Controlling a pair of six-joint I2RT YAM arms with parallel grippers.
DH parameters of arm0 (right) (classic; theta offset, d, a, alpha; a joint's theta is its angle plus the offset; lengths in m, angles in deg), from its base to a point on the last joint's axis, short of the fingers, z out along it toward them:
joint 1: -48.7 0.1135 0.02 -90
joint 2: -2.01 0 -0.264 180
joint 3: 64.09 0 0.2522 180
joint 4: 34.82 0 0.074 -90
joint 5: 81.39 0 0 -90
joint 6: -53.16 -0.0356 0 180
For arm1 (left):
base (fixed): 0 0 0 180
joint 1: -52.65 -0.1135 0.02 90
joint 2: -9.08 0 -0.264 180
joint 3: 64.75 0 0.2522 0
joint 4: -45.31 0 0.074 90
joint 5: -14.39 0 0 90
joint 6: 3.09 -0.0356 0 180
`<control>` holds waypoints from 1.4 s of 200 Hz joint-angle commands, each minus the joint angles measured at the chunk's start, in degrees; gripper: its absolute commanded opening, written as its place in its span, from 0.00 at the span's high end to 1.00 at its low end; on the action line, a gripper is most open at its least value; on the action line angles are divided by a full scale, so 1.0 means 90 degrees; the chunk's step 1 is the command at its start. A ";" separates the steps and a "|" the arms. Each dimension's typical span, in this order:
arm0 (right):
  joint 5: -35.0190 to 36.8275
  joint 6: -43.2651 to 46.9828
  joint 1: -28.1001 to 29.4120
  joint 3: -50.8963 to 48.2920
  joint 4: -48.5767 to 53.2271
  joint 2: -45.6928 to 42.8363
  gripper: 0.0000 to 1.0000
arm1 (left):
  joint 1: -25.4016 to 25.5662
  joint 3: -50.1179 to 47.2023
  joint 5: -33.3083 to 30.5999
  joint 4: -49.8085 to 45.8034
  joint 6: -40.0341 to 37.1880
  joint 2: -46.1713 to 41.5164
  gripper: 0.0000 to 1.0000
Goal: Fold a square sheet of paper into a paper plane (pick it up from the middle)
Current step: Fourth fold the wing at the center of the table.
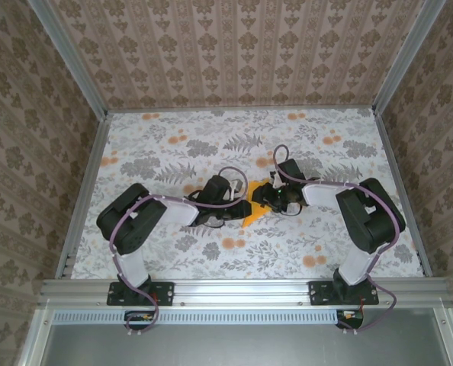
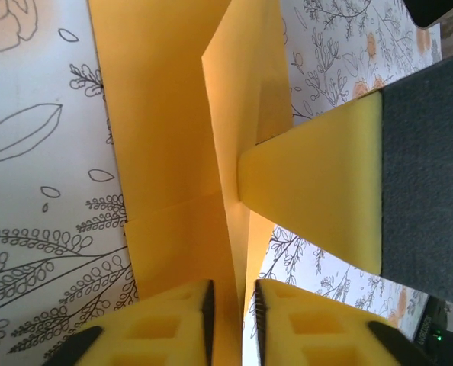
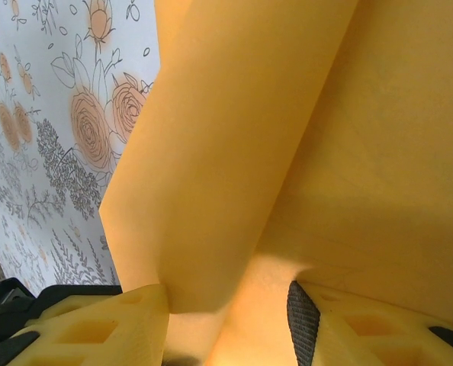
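The square sheet of paper is plain orange-yellow and lies folded on the flowered table between both grippers. The arms cover most of it, so I cannot tell whether it has a paper plane's pointed shape. In the left wrist view the paper has a raised crease that runs between the jaws of my left gripper. Those jaws stand slightly apart, with a gap beside the paper. My right gripper is partly open over the paper, and a raised flap leans on its left finger. One of its foam fingers touches the flap.
The tabletop is white with grey leaves and orange flowers. Patterned walls and aluminium rails enclose it on three sides. Both arms reach in from the near edge, and my left gripper and right gripper meet at the middle.
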 commanded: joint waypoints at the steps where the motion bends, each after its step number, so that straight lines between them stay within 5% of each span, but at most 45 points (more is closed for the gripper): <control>1: 0.0545 0.0073 0.0032 0.0007 0.0721 0.0393 0.51 | -0.0117 -0.0092 0.0265 0.0228 0.0024 -0.0011 0.70; 79: 0.1009 0.0067 0.0045 0.0183 0.1447 0.0590 0.50 | -0.0367 -0.0529 -0.0271 -0.0377 -0.0388 -0.1313 0.63; 187: 0.1207 0.0074 0.0081 0.0257 0.1752 0.0797 0.46 | 0.0004 0.0106 0.0295 0.0035 -0.0367 -0.0345 0.74; 280: 0.0662 0.0052 0.0071 0.0049 0.1262 0.0490 0.43 | -0.0004 0.0092 -0.0327 -0.0553 -0.0358 -0.0241 0.82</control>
